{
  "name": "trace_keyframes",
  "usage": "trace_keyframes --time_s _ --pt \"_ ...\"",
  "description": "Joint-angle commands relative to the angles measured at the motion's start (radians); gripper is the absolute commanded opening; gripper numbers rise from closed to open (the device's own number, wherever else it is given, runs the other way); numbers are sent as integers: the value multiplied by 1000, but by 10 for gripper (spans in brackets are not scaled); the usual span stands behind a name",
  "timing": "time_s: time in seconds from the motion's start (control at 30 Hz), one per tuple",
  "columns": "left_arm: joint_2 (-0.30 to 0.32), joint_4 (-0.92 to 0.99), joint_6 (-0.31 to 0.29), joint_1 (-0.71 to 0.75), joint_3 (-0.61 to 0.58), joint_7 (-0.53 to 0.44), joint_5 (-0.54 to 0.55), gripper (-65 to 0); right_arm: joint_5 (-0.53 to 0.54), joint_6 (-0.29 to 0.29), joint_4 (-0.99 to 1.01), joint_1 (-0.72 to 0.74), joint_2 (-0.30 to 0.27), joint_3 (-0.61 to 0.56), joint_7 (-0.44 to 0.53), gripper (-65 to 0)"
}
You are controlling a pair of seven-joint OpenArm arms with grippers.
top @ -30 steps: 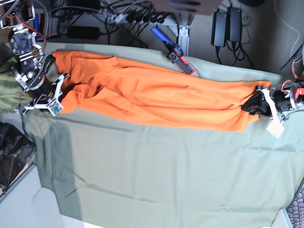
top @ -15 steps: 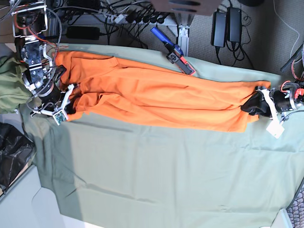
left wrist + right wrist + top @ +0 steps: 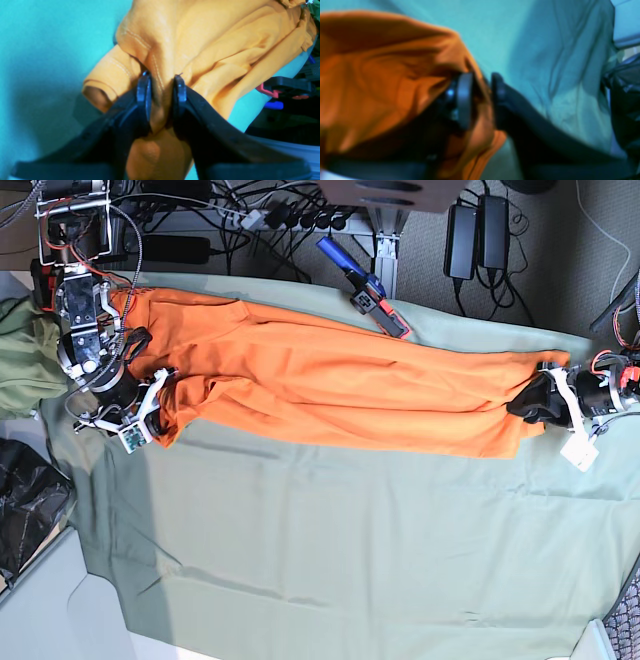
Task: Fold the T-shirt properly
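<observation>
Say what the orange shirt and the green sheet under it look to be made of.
Shirt: thin matte knit, likely cotton jersey; it drapes in soft folds, and double-stitched hems show at the left tool. Sheet: smooth matte woven cloth, probably cotton or a blend; it lies flat with faint creases.

A pale sage green cloth [image 3: 330, 550] covers the table, with tangled black cables [image 3: 260, 215] and 2 black power bricks [image 3: 477, 235] beyond its far edge.

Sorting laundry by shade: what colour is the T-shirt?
Plain bright orange T-shirt, clearest in the base view.
</observation>
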State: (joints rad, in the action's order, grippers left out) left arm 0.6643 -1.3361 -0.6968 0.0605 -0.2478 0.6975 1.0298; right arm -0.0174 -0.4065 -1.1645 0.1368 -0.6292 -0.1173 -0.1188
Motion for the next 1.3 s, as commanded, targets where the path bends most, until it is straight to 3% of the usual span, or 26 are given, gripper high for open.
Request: trace_keyframes --time_s 0.0,0.07,0.1,0.33,0.67,0.83,0.97,1.27 --pt "11 -7 -1 -5 1 17 -18 -474 20 -99 -6 17 -19 8 6 -394" --pt "12 -7 -1 -5 1 17 -18 -473 50 -99 -6 18 -19 8 6 -242" --pt "12 -7 -1 -5 1 17 -18 -474 61 -99 -7 18 -19 8 7 -203" --pt "12 -7 -1 -5 1 17 -18 -474 156 -100 -34 18 -18 8 6 -206" --pt "12 -7 -1 -5 1 18 -18 -474 164 -106 -164 18 -16 9 2 -207" --pt "12 -7 -1 -5 1 17 -18 -474 269 -112 -174 18 10 8 -40 -207" --pt "12 -7 -1 -5 1 17 -18 -474 268 -114 -174 18 49 8 -69 -207" --pt "12 -7 -1 -5 1 17 -18 -474 233 -114 -172 17 53 8 -102 -208"
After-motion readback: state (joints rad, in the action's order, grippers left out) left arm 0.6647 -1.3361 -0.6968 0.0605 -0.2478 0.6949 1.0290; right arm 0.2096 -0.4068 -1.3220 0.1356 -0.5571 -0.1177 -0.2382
